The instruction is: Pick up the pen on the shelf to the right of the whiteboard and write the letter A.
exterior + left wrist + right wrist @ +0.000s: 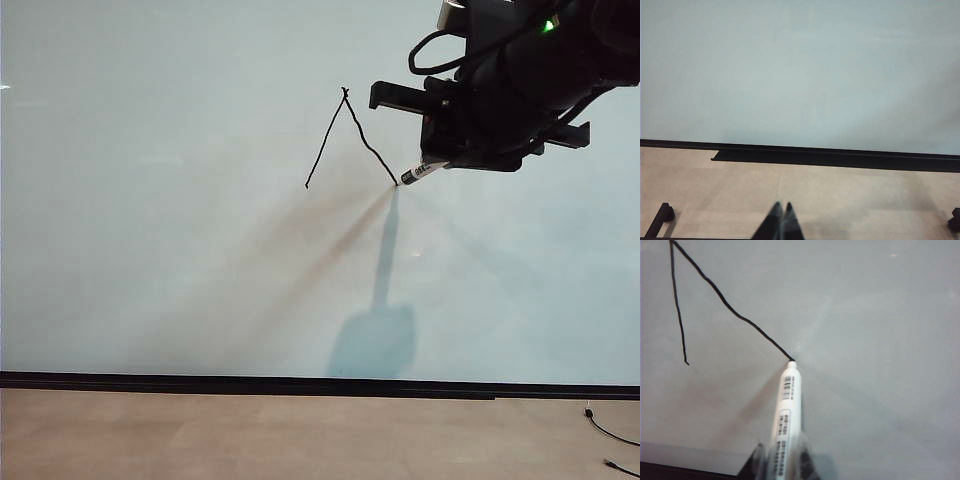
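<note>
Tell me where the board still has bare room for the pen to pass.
The whiteboard is bare left of the strokes and below them, down to the black strip. It is crowded at upper right, where the right hand holds the pen.

— Support? 
— Tan floor [250,435], under the whiteboard's black strip [300,384]. 
— On it? 
— Cable [612,434] at the right edge; black feet [662,215] at the sides.
</note>
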### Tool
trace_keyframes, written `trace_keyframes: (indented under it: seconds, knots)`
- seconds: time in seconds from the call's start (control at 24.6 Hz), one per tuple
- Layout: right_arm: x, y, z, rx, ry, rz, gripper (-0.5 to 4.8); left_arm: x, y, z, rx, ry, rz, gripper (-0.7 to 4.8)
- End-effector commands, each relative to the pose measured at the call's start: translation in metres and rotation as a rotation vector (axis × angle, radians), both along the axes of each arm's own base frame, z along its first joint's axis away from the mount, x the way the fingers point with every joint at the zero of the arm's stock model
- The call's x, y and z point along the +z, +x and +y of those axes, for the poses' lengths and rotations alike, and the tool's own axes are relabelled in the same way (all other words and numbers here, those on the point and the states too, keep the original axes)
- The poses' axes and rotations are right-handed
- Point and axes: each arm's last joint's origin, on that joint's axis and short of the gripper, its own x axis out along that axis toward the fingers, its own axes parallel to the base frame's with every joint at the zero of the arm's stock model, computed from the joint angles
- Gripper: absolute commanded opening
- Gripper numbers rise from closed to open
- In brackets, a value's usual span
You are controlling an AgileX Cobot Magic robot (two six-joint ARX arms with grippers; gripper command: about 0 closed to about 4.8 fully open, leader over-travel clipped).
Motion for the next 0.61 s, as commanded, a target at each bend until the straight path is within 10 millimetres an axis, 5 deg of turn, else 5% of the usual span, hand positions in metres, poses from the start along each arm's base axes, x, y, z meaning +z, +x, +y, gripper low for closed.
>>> trace_keyframes:
  seconds: [0.04,0.32,0.61]
  knots:
    - [0.006,-0.001,0.001,0.03,0.032,-0.031,-0.05,0.002,0.0,0.0,-0.001,0.004,-0.01,-0.05]
    - [0.033,-0.054,0.022,0.134,-0.072,-0.175,-0.05,0.002,0.0,0.0,-0.001,0.004,-0.01,-0.05]
    - [0.042,-0.03,0.033,0.187,-0.228,-0.208,-0.05,0.002,0.0,0.0,-0.001,0.004,-0.01,-0.05]
